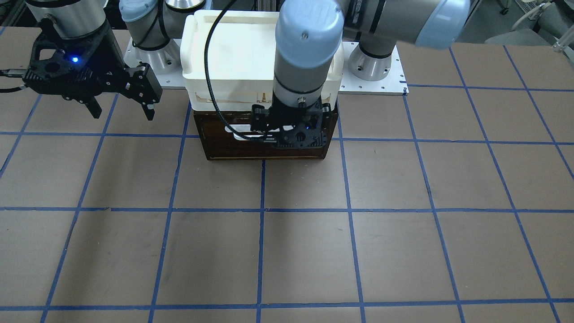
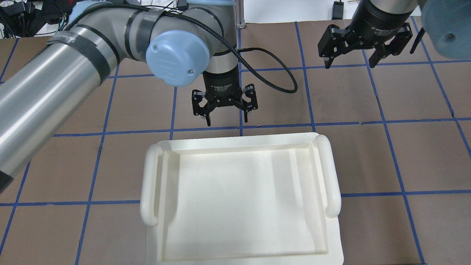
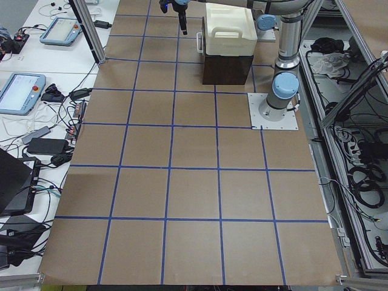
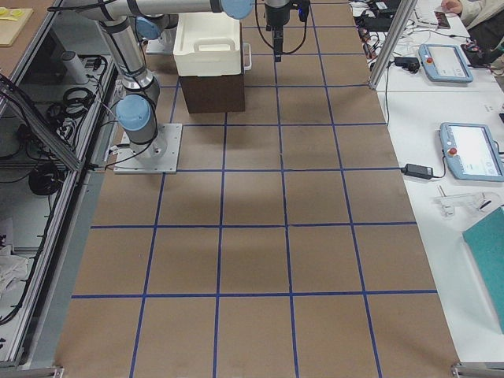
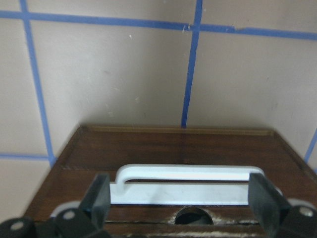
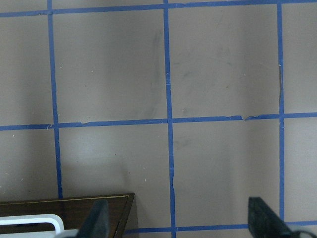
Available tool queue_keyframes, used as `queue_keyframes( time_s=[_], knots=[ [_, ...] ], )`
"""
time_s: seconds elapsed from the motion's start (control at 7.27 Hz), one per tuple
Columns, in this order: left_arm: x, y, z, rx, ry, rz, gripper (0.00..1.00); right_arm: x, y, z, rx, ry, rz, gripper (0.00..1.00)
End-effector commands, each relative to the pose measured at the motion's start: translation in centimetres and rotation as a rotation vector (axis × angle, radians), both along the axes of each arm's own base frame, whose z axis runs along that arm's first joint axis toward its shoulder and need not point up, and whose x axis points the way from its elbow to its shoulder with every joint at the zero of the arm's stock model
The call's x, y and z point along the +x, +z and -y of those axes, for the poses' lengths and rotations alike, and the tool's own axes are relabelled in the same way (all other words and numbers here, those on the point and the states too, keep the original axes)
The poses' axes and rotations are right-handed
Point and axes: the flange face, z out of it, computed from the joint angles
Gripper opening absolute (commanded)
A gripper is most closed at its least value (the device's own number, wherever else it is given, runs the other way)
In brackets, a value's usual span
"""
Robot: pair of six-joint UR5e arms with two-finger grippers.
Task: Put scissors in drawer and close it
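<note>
The left tool (image 5: 182,198), fingers apart, sits over the white handle (image 5: 188,172) of the drawer (image 1: 224,146), which looks shut, at the front view's 12 o'clock. The right tool (image 1: 123,114), also apart, hangs at its 10 o'clock. The scissors are out of sight.

Drawer (image 1: 219,148) front & handle (image 1: 241,133) partly behind L gripper (image 1: 289,136).
</note>
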Motion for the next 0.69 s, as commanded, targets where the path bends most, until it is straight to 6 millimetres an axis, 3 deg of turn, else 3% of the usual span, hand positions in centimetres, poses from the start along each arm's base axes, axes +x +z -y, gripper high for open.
queue_keyframes(
  time_s=[0.0, 0.14, 0.28, 0.41, 0.55],
  knots=[
    [7.1, 5.5, -1.4, -0.066, -0.029, 0.032, 0.99, 0.0, 0.0, 0.0, 0.003, 0.0, -0.001, 1.0],
    [10.2, 6.8, -3.3, -0.078, -0.067, 0.025, 0.98, -0.1, 0.0, 0.0, 0.003, -0.002, -0.001, 1.0],
    [11.8, 6.5, -4.1, -0.118, -0.052, 0.022, 0.98, 0.0, 0.0, 0.0, 0.003, 0.0, -0.001, 1.0],
    [13.1, 6.4, -3.0, -0.233, -0.044, 0.031, 1.0, 0.0, 0.0, 0.0, 0.003, 0.0, -0.001, 1.0],
    [13.2, 6.3, -2.9, -0.229, -0.035, 0.032, 1.0, -0.1, 0.0, 0.0, 0.003, -0.002, -0.001, 1.0]
  ],
)
